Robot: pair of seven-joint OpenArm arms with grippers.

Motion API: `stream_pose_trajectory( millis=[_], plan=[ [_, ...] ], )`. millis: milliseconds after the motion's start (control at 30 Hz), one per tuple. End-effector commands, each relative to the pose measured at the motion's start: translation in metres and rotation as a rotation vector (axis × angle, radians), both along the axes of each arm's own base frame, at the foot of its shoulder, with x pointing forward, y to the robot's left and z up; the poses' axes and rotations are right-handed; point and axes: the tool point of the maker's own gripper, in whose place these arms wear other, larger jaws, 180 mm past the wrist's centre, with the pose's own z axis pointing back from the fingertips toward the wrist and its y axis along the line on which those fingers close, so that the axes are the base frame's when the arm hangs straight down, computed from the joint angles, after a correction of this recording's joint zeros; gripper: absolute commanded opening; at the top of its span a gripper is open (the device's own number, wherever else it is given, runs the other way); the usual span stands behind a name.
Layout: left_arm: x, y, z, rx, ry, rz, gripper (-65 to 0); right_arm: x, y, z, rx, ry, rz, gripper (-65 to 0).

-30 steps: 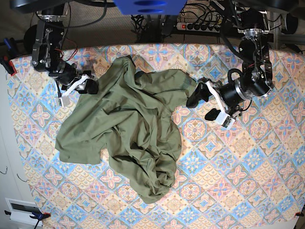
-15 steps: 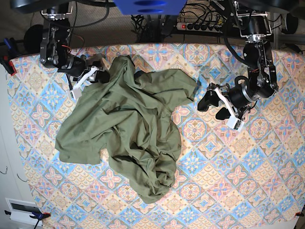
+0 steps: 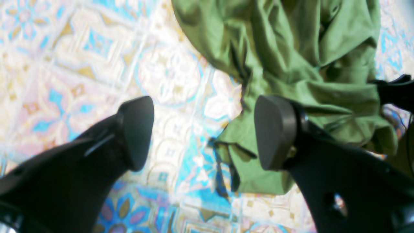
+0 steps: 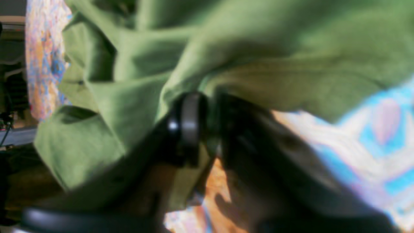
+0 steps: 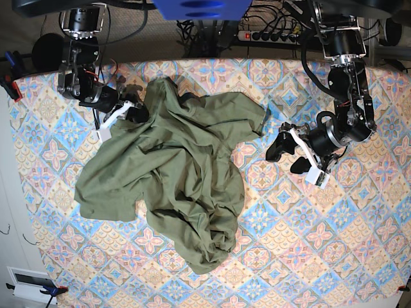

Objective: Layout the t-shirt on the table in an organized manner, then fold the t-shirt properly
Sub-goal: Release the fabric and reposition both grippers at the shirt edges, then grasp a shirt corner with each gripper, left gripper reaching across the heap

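Observation:
The olive-green t-shirt lies crumpled on the tile-patterned table, left of centre. My right gripper is at the shirt's far left edge. In the right wrist view its fingers are closed with a fold of shirt between them. My left gripper is open and empty, a little right of the shirt's right sleeve. In the left wrist view it hovers over bare cloth, with the shirt's edge just past the right finger.
A power strip and cables lie beyond the table's far edge. A red clamp sits on the left edge. A white box stands off the near left corner. Patterned cloth stretches to the right and near side.
My left gripper has drawn back from the shirt's right sleeve, toward the right and nearer. My right gripper has moved right and farther along the far left edge, into the shirt.

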Motion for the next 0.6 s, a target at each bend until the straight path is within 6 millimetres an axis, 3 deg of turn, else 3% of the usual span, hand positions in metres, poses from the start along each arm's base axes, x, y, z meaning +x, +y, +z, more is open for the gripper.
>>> stream_pose_trajectory(
  millis=[0, 133, 367, 467, 567],
  plan=[
    [0.011, 0.0, 0.017, -0.015, -0.058, 0.001, -17.5, 0.003, -0.015, 0.002, -0.034, -0.01, -0.011, -61.7],
    [0.017, -0.001, 0.009, -0.05, -0.031, 0.022, -17.5, 0.007, -0.046, 0.01, -0.057, -0.046, -0.08, -63.8],
    [0.028, -0.01, -0.01, -0.103, 0.031, 0.045, -17.5, 0.012, -0.122, 0.032, -0.189, -0.083, -0.168, -64.1],
    [0.039, -0.021, -0.01, -0.09, 0.024, 0.051, -17.5, 0.028, -0.143, 0.049, -0.23, -0.125, -0.182, -64.2],
    [0.054, -0.036, -0.013, -0.093, 0.034, 0.055, -17.5, 0.041, -0.166, 0.051, -0.276, -0.112, -0.2, -64.2]
  ],
)
